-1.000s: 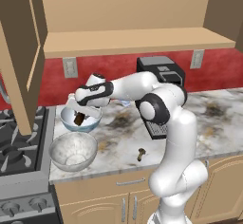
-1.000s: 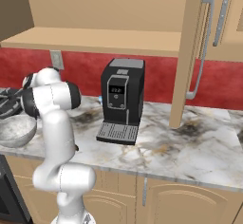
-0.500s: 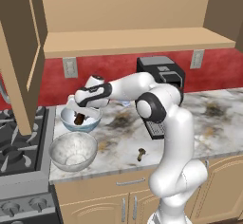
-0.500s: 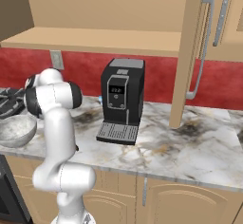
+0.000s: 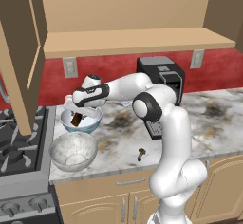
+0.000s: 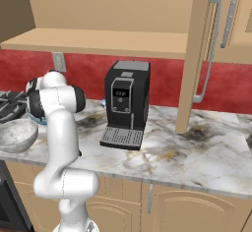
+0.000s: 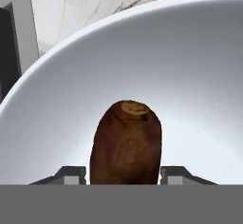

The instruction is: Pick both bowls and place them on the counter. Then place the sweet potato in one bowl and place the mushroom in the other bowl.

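The white and blue bowl [image 5: 93, 122] stands on the marble counter [image 5: 213, 118] near the stove. Its pale inside [image 7: 190, 76] spreads across the hand view. In it the sweet potato [image 5: 76, 119] [image 7: 126, 142] stands on end. My gripper [image 5: 77, 116] [image 7: 123, 175] reaches down into this bowl. Its fingertips [image 7: 73, 174] flank the potato, and a thin gap shows on the left side. The mottled grey bowl [image 5: 73, 151] [image 6: 17, 132] sits in front of it, empty. The tiny mushroom [image 5: 140, 154] lies on the counter near the front edge.
A black coffee machine [image 5: 161, 76] [image 6: 125, 103] stands at the back of the counter, right of the arm. The stove [image 5: 19, 137] borders the bowls on the left. A wooden shelf [image 5: 137, 40] hangs over the counter, and an open cabinet door [image 5: 19, 57] stands at the left.
The fingers have eased apart a little around the sweet potato. The arm has shifted a little, and both bowls have stayed in place.
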{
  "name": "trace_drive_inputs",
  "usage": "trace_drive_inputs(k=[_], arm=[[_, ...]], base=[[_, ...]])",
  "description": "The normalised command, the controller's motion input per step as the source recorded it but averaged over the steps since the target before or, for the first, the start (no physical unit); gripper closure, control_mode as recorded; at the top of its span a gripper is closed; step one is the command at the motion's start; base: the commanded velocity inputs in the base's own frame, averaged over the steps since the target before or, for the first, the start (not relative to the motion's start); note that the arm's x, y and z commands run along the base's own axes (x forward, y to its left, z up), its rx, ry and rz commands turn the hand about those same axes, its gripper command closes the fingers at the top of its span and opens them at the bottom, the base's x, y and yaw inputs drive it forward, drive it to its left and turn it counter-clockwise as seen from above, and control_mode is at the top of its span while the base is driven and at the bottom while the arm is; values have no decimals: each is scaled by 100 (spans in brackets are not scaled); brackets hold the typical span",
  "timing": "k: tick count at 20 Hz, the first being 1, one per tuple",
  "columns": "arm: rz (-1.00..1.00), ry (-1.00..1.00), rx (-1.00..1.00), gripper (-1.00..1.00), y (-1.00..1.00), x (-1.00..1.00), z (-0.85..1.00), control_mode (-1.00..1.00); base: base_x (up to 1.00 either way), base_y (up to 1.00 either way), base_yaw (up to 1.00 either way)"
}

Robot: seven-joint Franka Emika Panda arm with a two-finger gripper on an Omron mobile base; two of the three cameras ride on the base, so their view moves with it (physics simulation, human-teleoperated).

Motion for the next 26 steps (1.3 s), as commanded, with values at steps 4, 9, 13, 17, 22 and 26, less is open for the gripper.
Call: trace_drive_inputs(k=[4, 9, 13, 17, 22, 26], arm=[[0, 0, -1, -100, 9, 0, 3, -100], [0, 0, 0, -100, 1, 0, 9, -100], [0, 0, 0, -100, 0, -7, 23, -100], [0, 0, 0, -100, -6, -17, 19, -100], [0, -8, 0, -100, -17, -30, 16, -100], [0, -18, 0, -100, -18, -27, 20, -100]], base=[[0, 0, 0], [0, 0, 0], [0, 0, 0], [0, 0, 0], [0, 0, 0], [0, 0, 0]])
